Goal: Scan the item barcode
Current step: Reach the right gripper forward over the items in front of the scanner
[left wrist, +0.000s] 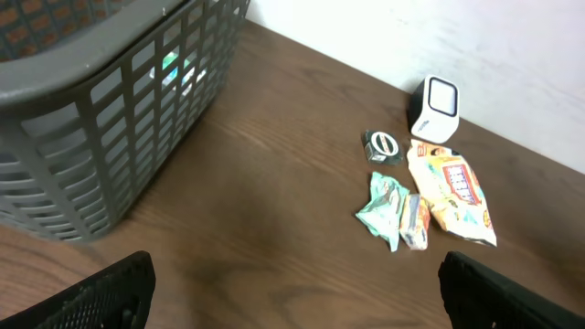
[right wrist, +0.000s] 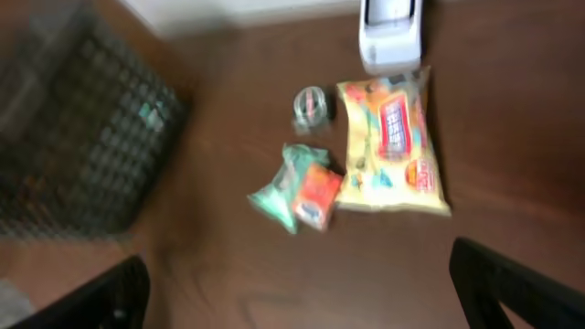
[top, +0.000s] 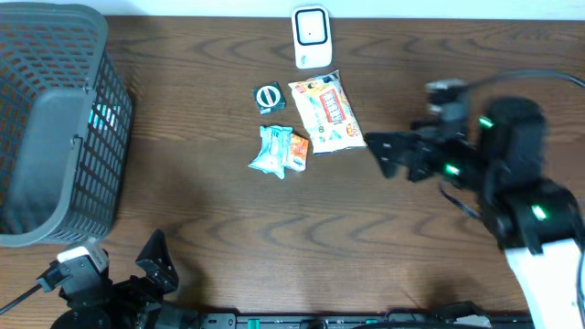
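Nearest the base edge, the left gripper (left wrist: 292, 300) hangs high over the bare table (top: 210, 238) with its jaws spread wide and nothing between them. Further out, the right gripper (top: 383, 155) is likewise fully released and empty, pointing at the cluster of goods from just beside it, without contact. The cluster lies mid-table: a teal packet (top: 271, 151) touching an orange packet (top: 297, 146), a yellow snack bag (top: 326, 113) beyond them, and a small round dark item (top: 269, 97) to its left. Farthest out, against the wall, stands the white scanner (top: 311, 37), close to the top edge of the snack bag. Task status: not started; no item is lifted, so selection, grasp, presentation to the scanner and the scan itself all remain. No barcode is legible in any view. Only the overhead view shows both arms and the right gripper's closeness to the bag. The left wrist view shows the scanner's upright front window and the mesh side of the grey basket (left wrist: 110, 119). The right wrist view is blurred and crops the scanner.
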You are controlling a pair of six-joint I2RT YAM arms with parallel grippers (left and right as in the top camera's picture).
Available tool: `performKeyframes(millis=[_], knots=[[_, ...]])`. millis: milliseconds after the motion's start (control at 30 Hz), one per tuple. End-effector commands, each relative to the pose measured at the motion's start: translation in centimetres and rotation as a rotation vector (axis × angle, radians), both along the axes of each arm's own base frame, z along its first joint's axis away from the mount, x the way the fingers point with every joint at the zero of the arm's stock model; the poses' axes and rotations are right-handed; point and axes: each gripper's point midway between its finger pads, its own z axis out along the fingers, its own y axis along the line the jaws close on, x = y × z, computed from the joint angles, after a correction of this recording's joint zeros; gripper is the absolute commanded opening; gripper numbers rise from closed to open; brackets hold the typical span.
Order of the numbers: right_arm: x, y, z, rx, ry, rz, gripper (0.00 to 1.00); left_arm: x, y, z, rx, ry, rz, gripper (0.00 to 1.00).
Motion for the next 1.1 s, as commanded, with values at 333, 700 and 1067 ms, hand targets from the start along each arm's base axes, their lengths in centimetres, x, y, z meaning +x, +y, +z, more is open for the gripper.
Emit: performKeyframes(millis=[333, 700, 1067], knots=[[3.1, 5.1, -9.2, -0.126, 0.267, 0.053, 0.99, 0.0, 0.3, -0.1, 0.000, 0.001, 0.023, 0.98], [3.5, 4.8, -9.9, -0.149, 0.279, 0.017, 0.98, 0.0, 0.3, -0.1, 0.000, 0.001, 0.023, 0.98], [2.9, 5.8, -10.1, -0.154, 0.281, 0.047, 0.99, 0.0, 0.3, -0.1, 0.000, 0.001, 0.023, 0.98]])
